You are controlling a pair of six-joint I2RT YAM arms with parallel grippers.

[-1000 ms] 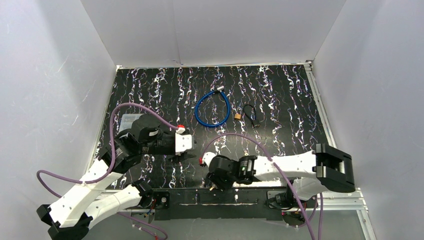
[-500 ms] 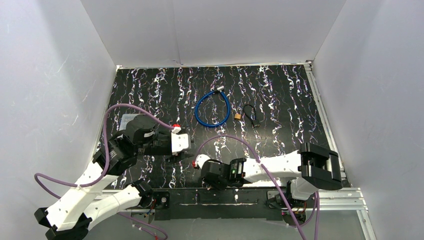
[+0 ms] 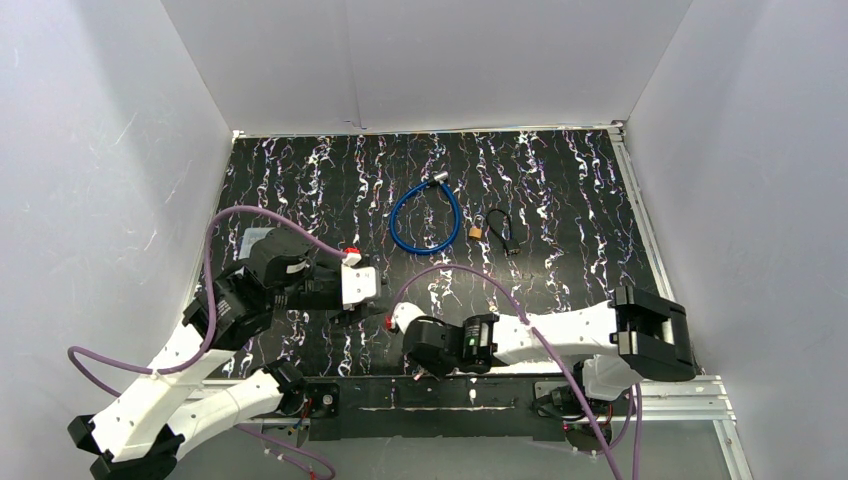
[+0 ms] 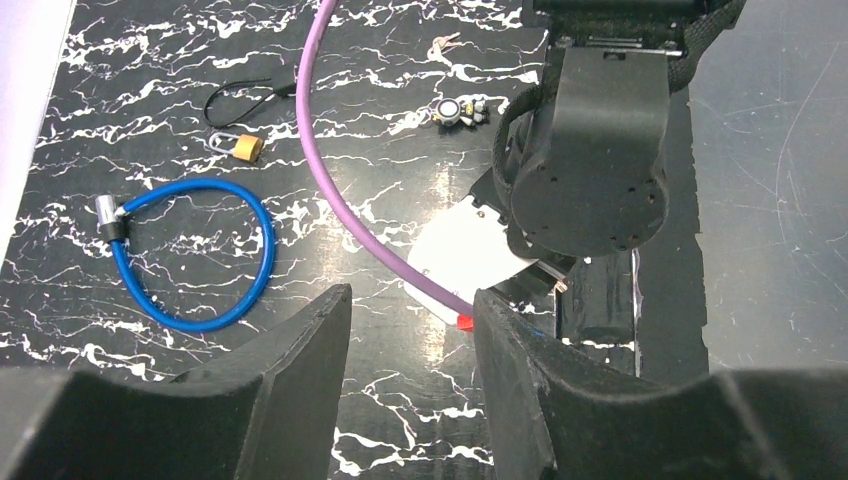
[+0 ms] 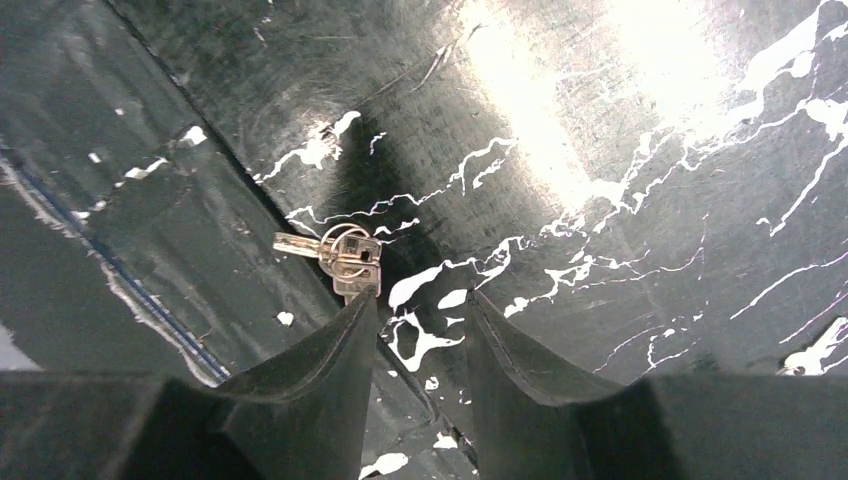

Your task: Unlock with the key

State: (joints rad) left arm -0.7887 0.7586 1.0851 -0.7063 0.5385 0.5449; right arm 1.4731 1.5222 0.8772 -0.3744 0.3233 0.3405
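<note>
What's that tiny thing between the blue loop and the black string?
A small brass padlock lies between the blue cable lock and the black cord, seen in the left wrist view.

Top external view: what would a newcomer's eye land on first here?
The blue cable lock stands out first, coiled in a loop on the black marbled table toward the far side. A small brass padlock lies just to its right. Next comes the right gripper, open and low at the table's near edge, with a bunch of keys lying just ahead of one fingertip.
</note>
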